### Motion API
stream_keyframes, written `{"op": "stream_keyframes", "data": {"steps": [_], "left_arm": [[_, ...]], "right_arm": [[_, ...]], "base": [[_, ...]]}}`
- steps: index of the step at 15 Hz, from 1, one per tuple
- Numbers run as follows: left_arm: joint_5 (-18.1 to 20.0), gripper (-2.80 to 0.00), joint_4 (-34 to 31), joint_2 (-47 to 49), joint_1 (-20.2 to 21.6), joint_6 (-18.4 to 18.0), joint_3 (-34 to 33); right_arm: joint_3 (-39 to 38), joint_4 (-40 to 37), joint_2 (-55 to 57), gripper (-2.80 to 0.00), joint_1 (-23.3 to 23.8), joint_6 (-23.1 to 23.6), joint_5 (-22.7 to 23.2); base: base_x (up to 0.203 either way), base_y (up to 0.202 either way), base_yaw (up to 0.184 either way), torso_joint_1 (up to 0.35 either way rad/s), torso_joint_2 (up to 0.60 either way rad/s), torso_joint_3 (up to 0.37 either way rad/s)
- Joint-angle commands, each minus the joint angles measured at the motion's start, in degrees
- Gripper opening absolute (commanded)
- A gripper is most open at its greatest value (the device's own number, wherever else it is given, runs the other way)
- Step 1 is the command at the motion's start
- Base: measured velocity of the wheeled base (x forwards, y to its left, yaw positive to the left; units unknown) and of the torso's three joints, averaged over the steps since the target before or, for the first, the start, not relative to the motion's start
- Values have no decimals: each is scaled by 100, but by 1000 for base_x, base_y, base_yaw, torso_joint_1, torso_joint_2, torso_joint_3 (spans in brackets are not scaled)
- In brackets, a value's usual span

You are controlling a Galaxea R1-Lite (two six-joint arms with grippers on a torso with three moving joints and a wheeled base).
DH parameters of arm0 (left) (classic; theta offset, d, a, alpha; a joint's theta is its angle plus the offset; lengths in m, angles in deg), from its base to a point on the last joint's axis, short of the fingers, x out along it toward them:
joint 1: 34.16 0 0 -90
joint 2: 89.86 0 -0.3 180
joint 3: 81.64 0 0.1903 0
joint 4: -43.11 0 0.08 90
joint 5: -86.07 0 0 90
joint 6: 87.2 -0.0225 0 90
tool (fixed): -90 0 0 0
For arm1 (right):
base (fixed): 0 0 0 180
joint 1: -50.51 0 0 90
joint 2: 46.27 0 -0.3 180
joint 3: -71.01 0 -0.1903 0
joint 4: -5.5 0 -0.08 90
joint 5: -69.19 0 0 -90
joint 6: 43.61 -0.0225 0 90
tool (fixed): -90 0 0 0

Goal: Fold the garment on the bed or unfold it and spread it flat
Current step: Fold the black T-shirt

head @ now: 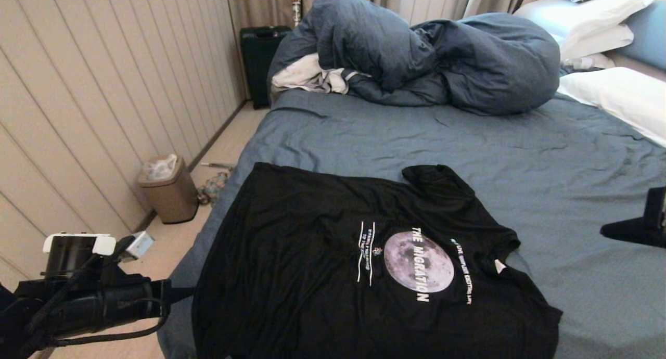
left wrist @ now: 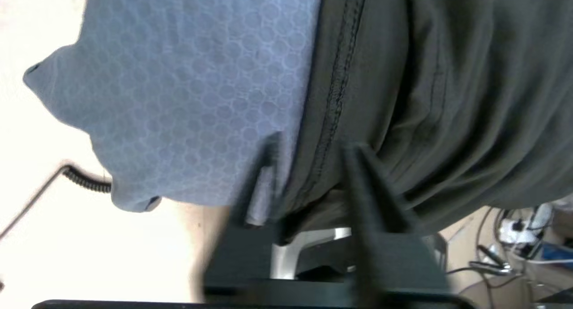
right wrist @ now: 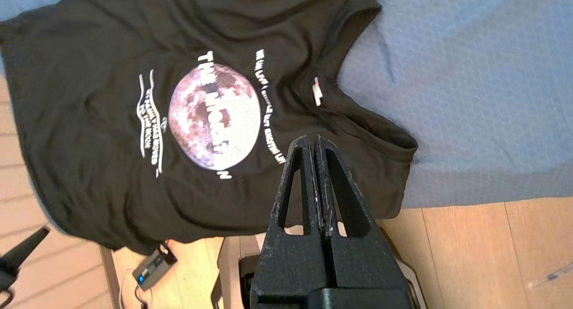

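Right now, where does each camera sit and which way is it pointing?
Head: high on the robot, looking down across the bed at the T-shirt; left arm at lower left.
Left wrist: behind the left end effector, whose open fingers straddle the shirt's hem.
Right wrist: above the shirt, looking down past the shut right end effector.
All three show the T-shirt.

Garment (head: 333,265) flat on bed (head: 520,156) near edge, duvet (head: 416,52) behind, pillows (head: 614,93) far right
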Motion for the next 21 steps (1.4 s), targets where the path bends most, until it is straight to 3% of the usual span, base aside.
{"op": "stream_keyframes", "data": {"steps": [1, 4, 7, 12, 15, 16, 19, 21], "left_arm": [[26, 0, 84, 184, -12, -1, -51], [38, 0, 285, 383, -129, 0, -18], [34, 0, 429, 410, -575, 2, -209], [-333, 0, 1081, 594, -1359, 167, -488], [-541, 0, 1281, 811, -1378, 216, -464], [-671, -280, 1453, 928, -1386, 216, -485], [-766, -280, 2105, 1059, -1398, 470, -566], [-778, -280, 2206, 1060, -1396, 509, -569]], "right_arm": [[60, -10, 2, -280, -112, -13, 10], [166, -26, 11, -280, -164, -14, 26], [168, -9, 99, -280, -379, -58, 10], [113, 27, 81, -280, -406, -40, -183], [57, 36, 55, -280, -411, -23, -175], [43, 36, 46, -280, -413, -14, -175], [17, 28, 9, -280, -406, -5, -190], [-35, -27, -33, -280, -378, 9, -230]], "base": [[0, 0, 0, 0, 0, 0], [0, 0, 0, 0, 0, 0], [0, 0, 0, 0, 0, 0], [0, 0, 0, 0, 0, 0], [0, 0, 0, 0, 0, 0], [0, 0, 0, 0, 0, 0], [0, 0, 0, 0, 0, 0], [0, 0, 0, 0, 0, 0]]}}
